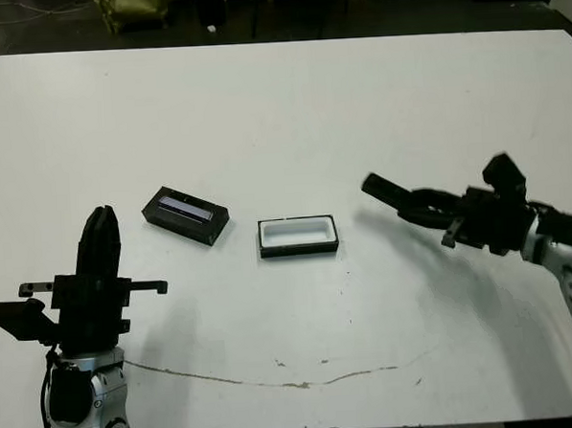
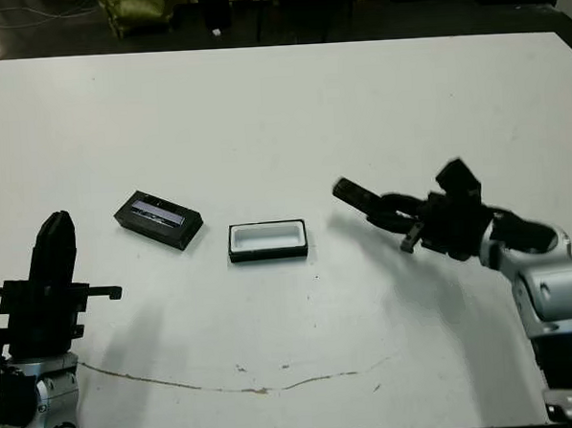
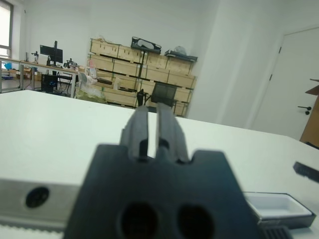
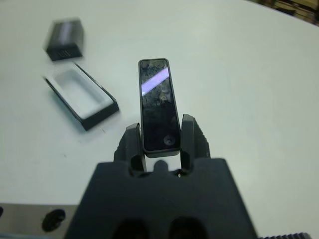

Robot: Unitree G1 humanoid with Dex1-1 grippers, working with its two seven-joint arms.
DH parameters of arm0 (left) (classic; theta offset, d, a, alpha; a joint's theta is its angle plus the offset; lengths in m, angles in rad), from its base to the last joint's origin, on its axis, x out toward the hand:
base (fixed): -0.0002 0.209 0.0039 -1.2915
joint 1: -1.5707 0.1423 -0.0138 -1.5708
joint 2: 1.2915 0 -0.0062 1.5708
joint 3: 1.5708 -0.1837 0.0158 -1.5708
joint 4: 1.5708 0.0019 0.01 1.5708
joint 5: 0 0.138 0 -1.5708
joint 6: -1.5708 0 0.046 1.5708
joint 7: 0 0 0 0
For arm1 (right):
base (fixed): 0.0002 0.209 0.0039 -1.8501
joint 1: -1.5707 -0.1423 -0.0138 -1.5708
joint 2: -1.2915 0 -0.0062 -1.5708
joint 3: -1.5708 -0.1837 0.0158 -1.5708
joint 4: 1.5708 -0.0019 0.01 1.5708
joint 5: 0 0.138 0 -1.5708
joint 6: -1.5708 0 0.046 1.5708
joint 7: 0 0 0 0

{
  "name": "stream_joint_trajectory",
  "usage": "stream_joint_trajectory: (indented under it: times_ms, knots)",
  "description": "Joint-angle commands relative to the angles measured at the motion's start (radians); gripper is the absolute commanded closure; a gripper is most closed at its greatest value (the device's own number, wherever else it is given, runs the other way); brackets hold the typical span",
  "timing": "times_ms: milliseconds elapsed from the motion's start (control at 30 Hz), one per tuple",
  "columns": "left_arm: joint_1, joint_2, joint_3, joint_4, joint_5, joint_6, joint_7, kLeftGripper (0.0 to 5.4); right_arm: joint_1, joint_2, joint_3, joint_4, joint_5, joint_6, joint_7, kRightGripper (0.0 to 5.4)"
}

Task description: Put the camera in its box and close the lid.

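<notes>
Right wrist view: claw [image 4: 159,135] grips slim glossy camera [image 4: 157,102].

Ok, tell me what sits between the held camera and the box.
Nothing: in the left eye view only bare white table separates the camera, held by the right gripper, from the open box.

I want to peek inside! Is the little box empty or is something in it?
Empty. The box shows only bare white lining, its lid lies beside it, and the right claw holds the camera.
</notes>
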State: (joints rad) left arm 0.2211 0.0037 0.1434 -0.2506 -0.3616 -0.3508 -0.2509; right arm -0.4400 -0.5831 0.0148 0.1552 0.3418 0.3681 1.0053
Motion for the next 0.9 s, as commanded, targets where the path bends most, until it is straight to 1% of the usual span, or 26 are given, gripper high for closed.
stream_joint_trajectory:
  times_ms: [33, 100, 133, 233, 300, 400, 467, 633, 733, 900]
  knots:
    - [0.012, 0.003, -0.001, 0.006, 0.012, 0.015, 0.009, 5.4, -0.083, 0.001, 0.052, 0.046, -0.019, -0.023, 0.071, 5.23]
    - [0.012, 0.0, -0.004, 0.006, 0.013, 0.016, 0.013, 5.4, -0.128, 0.016, 0.081, 0.071, -0.035, -0.065, 0.108, 5.23]
    - [0.012, -0.001, -0.006, 0.005, 0.014, 0.018, 0.015, 5.4, -0.148, 0.025, 0.094, 0.082, -0.038, -0.072, 0.124, 5.23]
    - [0.014, -0.001, -0.009, 0.005, 0.02, 0.02, 0.02, 5.4, -0.21, 0.035, 0.161, 0.084, -0.074, -0.051, 0.155, 5.23]
    - [0.017, -0.003, -0.011, 0.001, 0.018, 0.026, 0.023, 5.4, -0.231, 0.047, 0.195, 0.077, -0.079, -0.034, 0.181, 5.23]
    - [0.024, -0.007, -0.015, -0.01, 0.013, 0.043, 0.034, 5.4, -0.243, 0.055, 0.236, 0.062, -0.095, -0.04, 0.21, 5.23]
    - [0.027, -0.007, -0.017, -0.012, 0.012, 0.048, 0.036, 5.4, -0.248, 0.058, 0.263, 0.049, -0.119, -0.041, 0.21, 5.23]
    - [0.027, -0.004, -0.021, -0.006, -0.003, 0.048, 0.022, 5.4, -0.274, 0.075, 0.303, 0.07, -0.152, -0.023, 0.218, 5.23]
    - [0.026, -0.004, -0.022, -0.002, -0.006, 0.044, 0.02, 5.4, -0.285, 0.085, 0.319, 0.073, -0.154, 0.01, 0.234, 5.23]
    - [0.027, -0.005, -0.021, 0.0, 0.003, 0.04, 0.025, 5.4, -0.276, 0.098, 0.331, 0.05, -0.153, 0.042, 0.238, 5.23]
